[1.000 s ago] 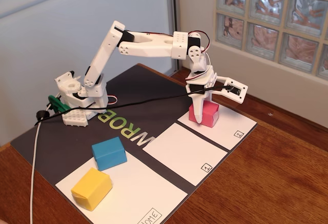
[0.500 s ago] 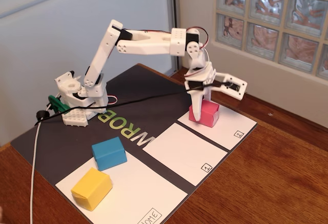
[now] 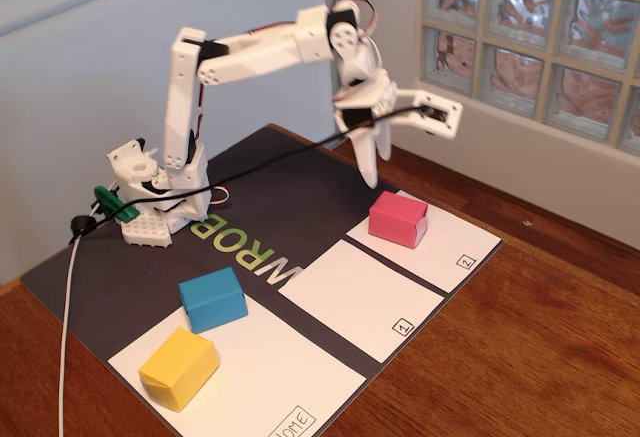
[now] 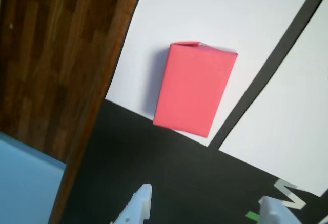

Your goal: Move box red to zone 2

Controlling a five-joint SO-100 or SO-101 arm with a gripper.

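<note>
Red box (image 3: 398, 219): small pinkish-red folded-paper cuboid, crisp creases, matte faces. Sits flat on the white rectangle marked "2" (image 3: 466, 262), at that panel's far end, close to the dark mat edge. Nothing touching it. Wrist view shows the same box (image 4: 195, 88) from above, a clean oblong with a folded flap line at its far end, casting a soft shadow on the white paper.

Gripper (image 3: 400, 132): white printed plastic, raised well above the box and apart from it. Jaws spread wide, empty; one long tapered finger points down, the other juts sideways toward the glass-block window (image 3: 530, 27).

Mat (image 3: 290, 197): flat dark sheet with white paper panels and pale lettering, laid on a wooden table (image 3: 560, 337) with visible grain.

Blue box (image 3: 213, 299) and yellow box (image 3: 178, 367): same folded-paper shape, near each other at the panel labelled "HOME" (image 3: 293, 423), well apart from the red one.
</note>
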